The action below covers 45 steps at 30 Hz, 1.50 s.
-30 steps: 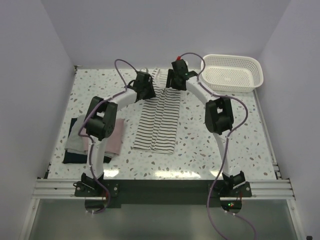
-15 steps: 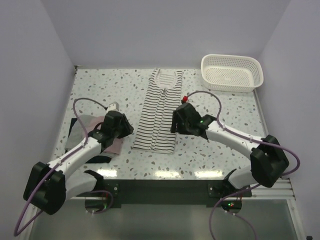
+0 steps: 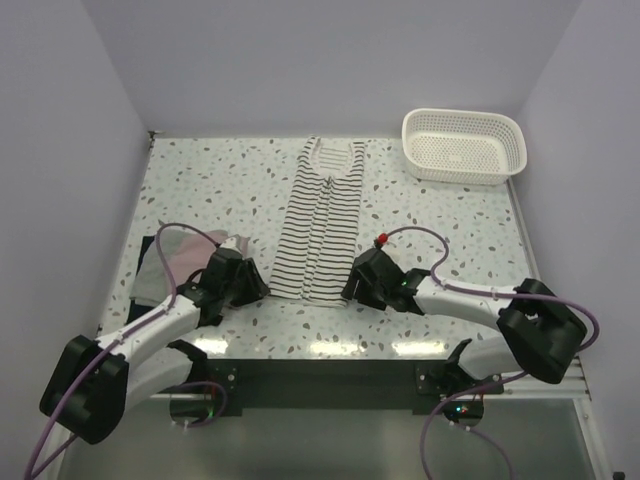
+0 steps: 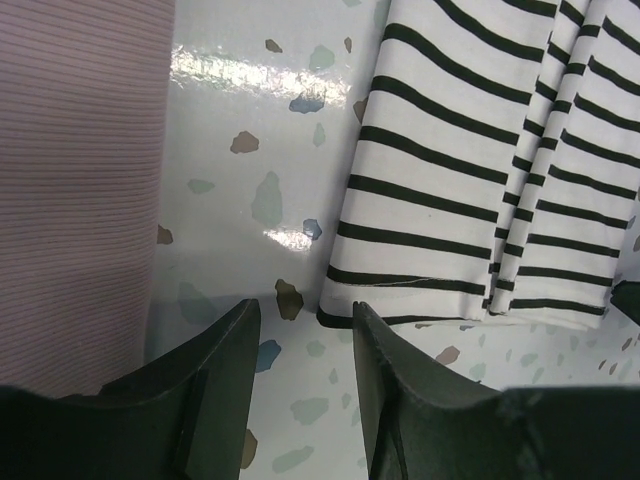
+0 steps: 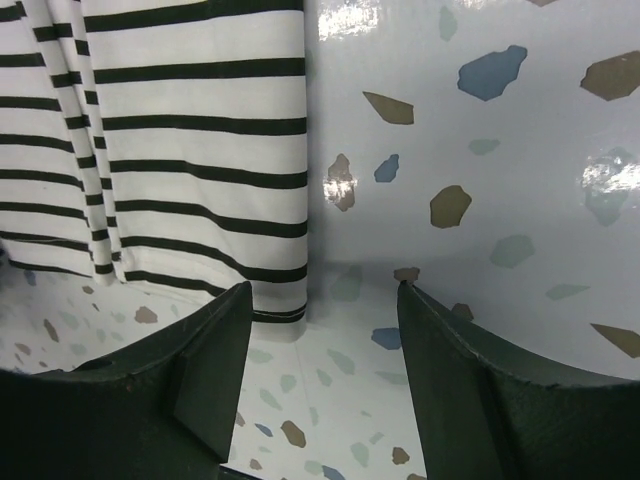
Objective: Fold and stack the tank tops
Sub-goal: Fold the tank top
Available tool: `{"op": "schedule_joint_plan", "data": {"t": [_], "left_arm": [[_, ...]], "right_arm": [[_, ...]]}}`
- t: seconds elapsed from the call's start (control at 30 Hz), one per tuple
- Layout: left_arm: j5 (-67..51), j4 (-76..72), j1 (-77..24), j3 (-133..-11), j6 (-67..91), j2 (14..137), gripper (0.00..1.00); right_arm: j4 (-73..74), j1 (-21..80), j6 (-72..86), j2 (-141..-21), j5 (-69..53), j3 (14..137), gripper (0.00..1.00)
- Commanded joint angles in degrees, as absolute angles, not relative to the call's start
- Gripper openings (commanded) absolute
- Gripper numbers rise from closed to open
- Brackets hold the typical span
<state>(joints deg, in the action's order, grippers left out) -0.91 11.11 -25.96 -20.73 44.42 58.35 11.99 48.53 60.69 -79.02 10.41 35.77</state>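
Striped tank top [image 3: 322, 215] flat on worktop [image 3: 200, 180], folded lengthwise. Left gripper [image 4: 305, 325], right gripper [image 5: 322, 300] – both agape at hem corners, apparently poised for crosswise fold – cloth contact unclear.

L arm [image 3: 150, 325] & R arm [image 3: 465, 297]: white tubular links w/ chunky black joint housings, a thin purple cable [image 3: 415, 230] running along each, black base brackets at btm. Small red cap [image 3: 381, 239] on R wrist; green LED [image 3: 462, 407] by R base. Left gripper [image 4: 305, 310] & right gripper [image 5: 325, 295]: dark matte wedge-shaped fingers, smooth faces.
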Motion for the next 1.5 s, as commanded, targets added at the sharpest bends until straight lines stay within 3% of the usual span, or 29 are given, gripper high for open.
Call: {"op": "schedule_joint_plan", "data": {"t": [0.0, 0.3, 0.67, 0.83, 1.03, 1.07, 1.17, 1.47], "left_arm": [[-2.29, 7.12, -26.19, -19.95, 44.91, 60.29, 0.47], [-2.64, 4.30, -26.54, -18.72, 46.05, 63.90, 0.42], [-0.18, 5.89, -32.78, -16.26, 49.04, 64.34, 0.36], [-0.09, 6.07, -33.22, -15.47, 49.66, 63.55, 0.31], [-0.09, 5.80, -34.45, -16.17, 49.22, 63.90, 0.11], [-0.17, 5.97, -34.80, -16.08, 49.39, 63.64, 0.04], [-0.18, 7.64, -36.99, -15.47, 51.05, 61.62, 0.00], [4.65, 20.02, -54.03, -15.55, 63.87, 51.25, 0.00]], "right_arm": [[7.65, 49.39, 66.88, -77.17, 10.90, 32.97, 0.63], [5.45, 52.20, 71.19, -76.73, 11.07, 29.71, 0.59], [4.30, 54.05, 74.62, -78.92, 12.48, 27.15, 0.44], [5.27, 54.14, 72.17, -81.03, 14.06, 29.18, 0.27], [10.09, 54.14, 66.73, -81.83, 16.70, 31.81, 0.01], [10.80, 54.14, 65.75, -81.74, 16.44, 32.16, 0.00], [13.97, 54.93, 63.37, -79.81, 16.43, 32.26, 0.00], [28.46, 72.14, 70.74, -70.76, 22.32, 31.81, 0.00]]}}
